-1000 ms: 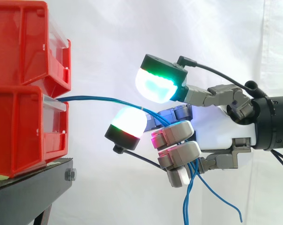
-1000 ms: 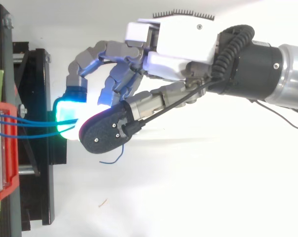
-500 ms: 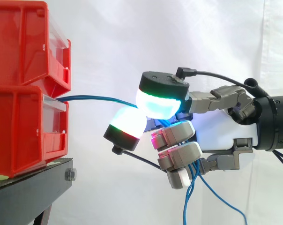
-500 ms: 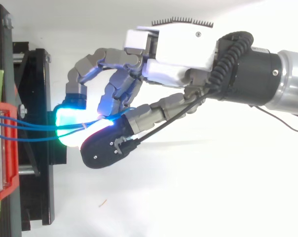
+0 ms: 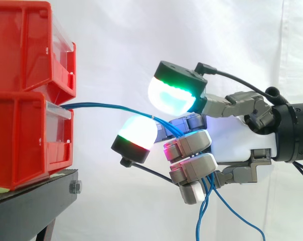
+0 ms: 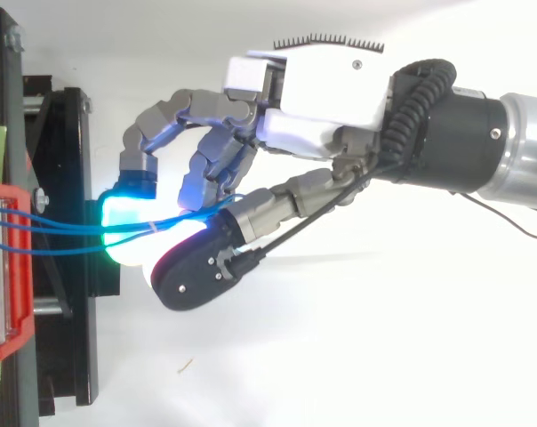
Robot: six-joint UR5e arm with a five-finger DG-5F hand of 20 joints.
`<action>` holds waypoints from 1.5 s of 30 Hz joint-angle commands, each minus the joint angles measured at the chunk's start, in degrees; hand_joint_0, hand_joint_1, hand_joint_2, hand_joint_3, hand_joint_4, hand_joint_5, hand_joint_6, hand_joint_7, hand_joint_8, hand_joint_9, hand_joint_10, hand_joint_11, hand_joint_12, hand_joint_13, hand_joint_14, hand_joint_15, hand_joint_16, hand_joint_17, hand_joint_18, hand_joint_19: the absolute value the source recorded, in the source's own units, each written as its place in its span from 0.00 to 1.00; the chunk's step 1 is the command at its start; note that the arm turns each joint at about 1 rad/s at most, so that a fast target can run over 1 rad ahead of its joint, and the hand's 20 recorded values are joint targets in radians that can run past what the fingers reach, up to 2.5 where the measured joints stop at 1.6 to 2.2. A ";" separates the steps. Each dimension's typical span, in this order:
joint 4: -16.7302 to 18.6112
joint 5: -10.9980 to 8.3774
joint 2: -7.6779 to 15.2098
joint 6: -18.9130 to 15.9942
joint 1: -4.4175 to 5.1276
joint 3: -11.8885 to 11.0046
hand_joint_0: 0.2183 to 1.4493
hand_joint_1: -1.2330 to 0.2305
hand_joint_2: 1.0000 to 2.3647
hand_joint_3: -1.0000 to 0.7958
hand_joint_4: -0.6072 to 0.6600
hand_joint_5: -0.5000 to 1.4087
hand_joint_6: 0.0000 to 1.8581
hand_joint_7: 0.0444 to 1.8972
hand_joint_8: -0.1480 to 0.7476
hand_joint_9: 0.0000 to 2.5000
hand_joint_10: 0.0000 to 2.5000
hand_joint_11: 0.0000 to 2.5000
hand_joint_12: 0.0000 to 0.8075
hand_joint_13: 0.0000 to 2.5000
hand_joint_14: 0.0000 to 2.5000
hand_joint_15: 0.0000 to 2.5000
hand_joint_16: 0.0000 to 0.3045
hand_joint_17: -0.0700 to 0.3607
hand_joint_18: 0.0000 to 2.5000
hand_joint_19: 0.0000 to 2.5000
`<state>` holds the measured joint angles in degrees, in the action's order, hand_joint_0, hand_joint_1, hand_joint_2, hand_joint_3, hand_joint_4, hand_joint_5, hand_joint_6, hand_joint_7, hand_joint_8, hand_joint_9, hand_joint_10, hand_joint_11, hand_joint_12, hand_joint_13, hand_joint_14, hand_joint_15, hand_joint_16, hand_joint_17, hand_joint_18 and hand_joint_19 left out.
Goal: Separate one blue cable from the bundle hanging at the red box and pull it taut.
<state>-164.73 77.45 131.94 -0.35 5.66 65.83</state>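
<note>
The robot hand [image 5: 234,145] has its lower fingers curled around a bunch of blue cables [image 5: 111,107], with its two large glowing pads held apart, one above them and one below. The cables run from the lower red bin [image 5: 21,140] on the left across open air, and their loose ends dangle below the hand.

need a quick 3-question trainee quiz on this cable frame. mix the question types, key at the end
1. True or false: the blue cables come out of the upper red bin.
2. Multiple choice: the cables' loose ends hang A) above the hand; B) below it; C) on the floor.
3. Fill in: the lower red bin rests on a black ____.
Key: 1 false, they leave the lower one. 2 B. 3 stand.
</note>
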 commanded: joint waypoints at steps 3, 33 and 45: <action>-0.15 0.07 -0.01 0.00 -0.03 0.00 0.32 0.38 0.00 0.32 0.55 0.17 0.47 0.50 0.51 0.42 0.18 0.59 0.44 0.50 0.00 0.64 0.16 0.41 0.41 0.34; -0.24 -0.63 -0.01 0.00 0.14 0.00 0.29 0.44 0.01 0.43 0.56 0.17 0.48 0.52 0.56 0.40 0.25 0.56 0.51 0.49 0.02 0.61 0.18 0.45 0.41 0.32; -0.15 -0.63 -0.01 0.00 0.14 0.09 0.30 0.35 0.00 0.53 0.53 0.17 0.49 0.51 0.61 0.39 0.35 0.47 0.58 0.49 0.08 0.55 0.21 0.49 0.45 0.31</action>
<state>-164.96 76.81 131.93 -0.35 5.85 65.84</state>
